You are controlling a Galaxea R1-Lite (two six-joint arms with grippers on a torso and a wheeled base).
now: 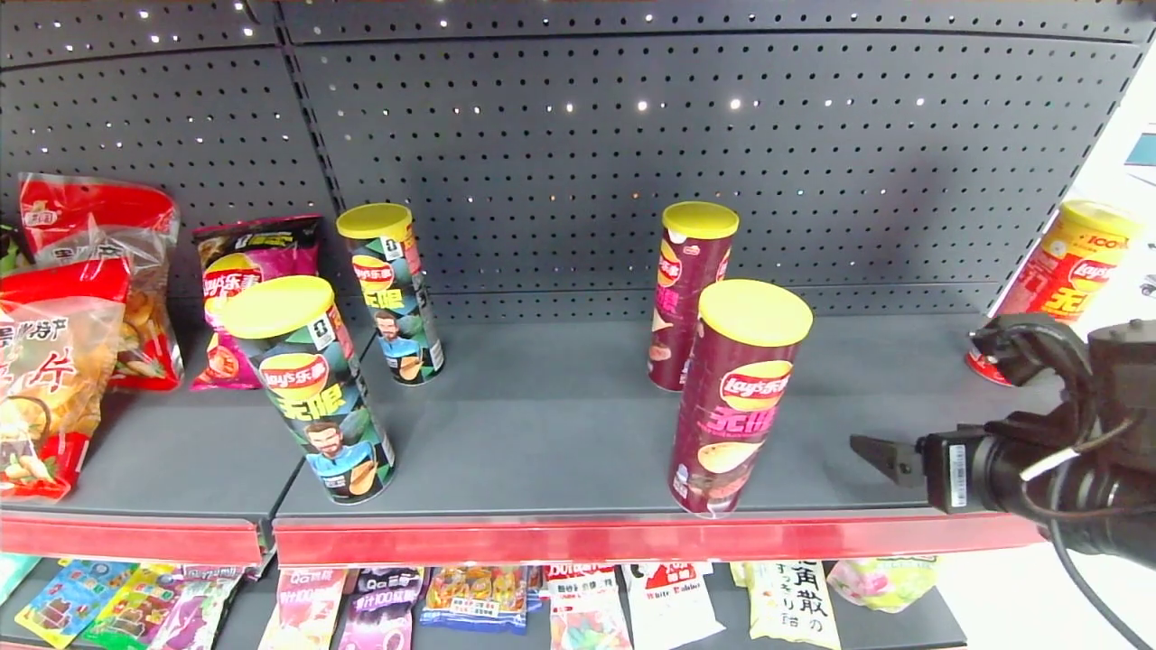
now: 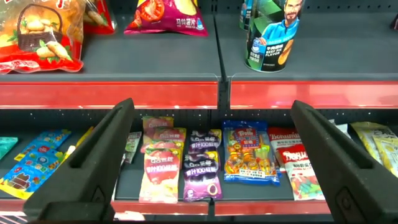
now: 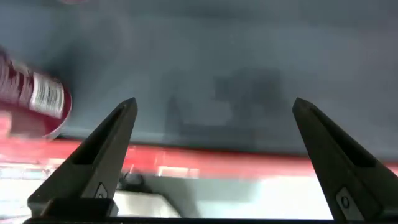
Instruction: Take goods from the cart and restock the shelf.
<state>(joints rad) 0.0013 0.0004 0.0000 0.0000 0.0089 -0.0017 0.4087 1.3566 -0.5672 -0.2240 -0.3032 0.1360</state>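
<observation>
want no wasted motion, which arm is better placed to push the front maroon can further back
Right, likely: the right claw, open, sits at that shelf's level beside the front maroon can. The left claw, also open, faces the lower shelf.

The shelf (image 1: pixel 560 424) is overlooked from in front and above in the head view. Its red edge strip (image 2: pixel 311 94) and dark can (image 2: pixel 270 37) are shared by the lower, level left wrist view. The purple can (image 3: pixel 31 99) is met close-up in the right wrist view.
</observation>
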